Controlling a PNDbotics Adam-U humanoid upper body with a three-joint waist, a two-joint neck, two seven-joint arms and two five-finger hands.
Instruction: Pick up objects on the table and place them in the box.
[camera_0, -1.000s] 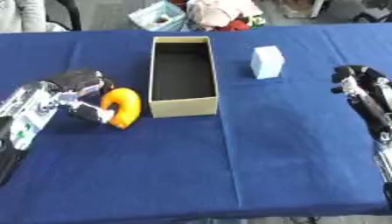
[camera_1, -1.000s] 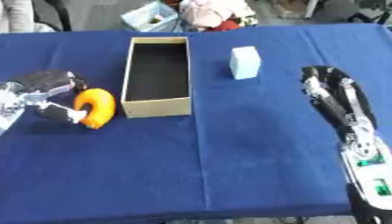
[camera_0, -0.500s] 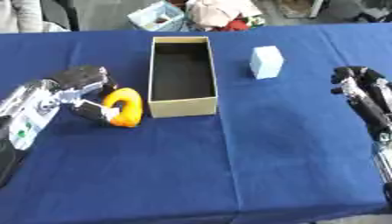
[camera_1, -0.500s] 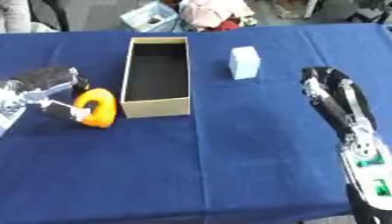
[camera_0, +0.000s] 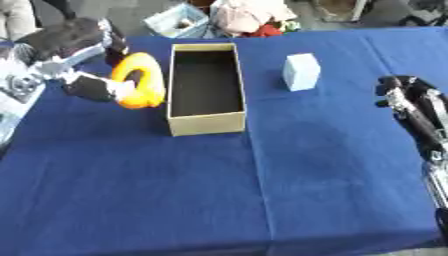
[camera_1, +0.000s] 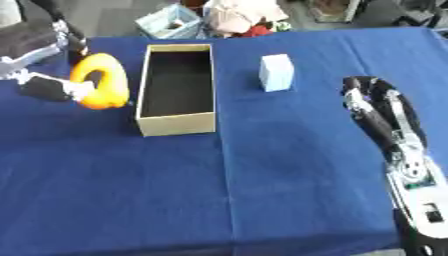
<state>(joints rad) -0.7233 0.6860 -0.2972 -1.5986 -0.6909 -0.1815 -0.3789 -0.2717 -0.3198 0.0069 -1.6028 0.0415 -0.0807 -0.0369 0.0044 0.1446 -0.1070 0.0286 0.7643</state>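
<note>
Left hand fingers curled round orange ring, upright just left of box, whose long axis runs near-to-far. Right hand idle right of box, fingers relaxed. No readable writing.

the ring in the left hand was orange and yellow, the box beside it tan with a black inside, the small block pale blue, the tablecloth plain deep blue.
</note>
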